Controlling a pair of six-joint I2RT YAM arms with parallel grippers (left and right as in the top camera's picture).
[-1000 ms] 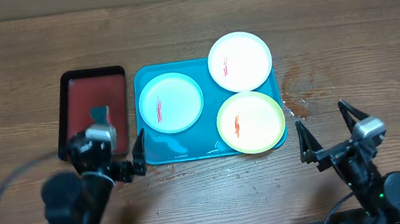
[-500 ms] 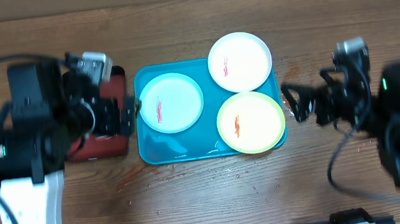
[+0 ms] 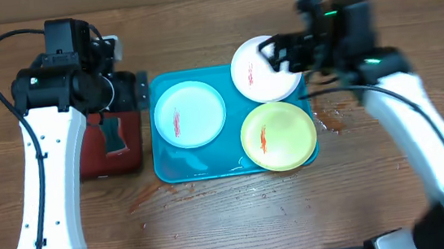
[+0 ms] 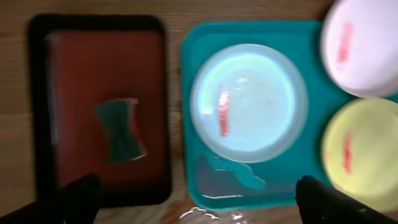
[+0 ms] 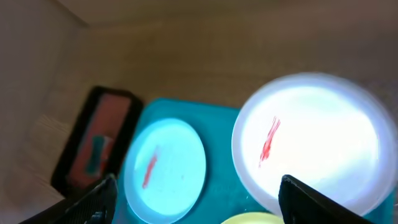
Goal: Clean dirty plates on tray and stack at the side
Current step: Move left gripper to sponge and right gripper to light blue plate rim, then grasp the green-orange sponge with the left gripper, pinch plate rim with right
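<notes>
The turquoise tray (image 3: 179, 168) holds three smeared plates: the light-blue plate (image 3: 190, 114) at left, the white plate (image 3: 260, 80) at back right, overhanging the rim, and the yellow-green plate (image 3: 279, 135) at front right. My left gripper (image 3: 131, 96) is open and empty, high over the gap between the red tray and the turquoise tray. In the left wrist view the gripper (image 4: 199, 205) looks down on the light-blue plate (image 4: 249, 102). My right gripper (image 3: 282, 53) is open and empty above the white plate (image 5: 311, 137); it also shows in the right wrist view (image 5: 208, 202).
A black-rimmed red tray (image 3: 94, 157) lies left of the turquoise tray with a small green sponge (image 3: 113, 135) on it. Wet streaks (image 3: 332, 118) mark the wood right of the turquoise tray and in front of it (image 3: 155, 192). A puddle sits in the tray's front left.
Both arms have swung up from the table's front edge to the back: the left one over the red tray, the right one over the white plate. The plates have not moved.
</notes>
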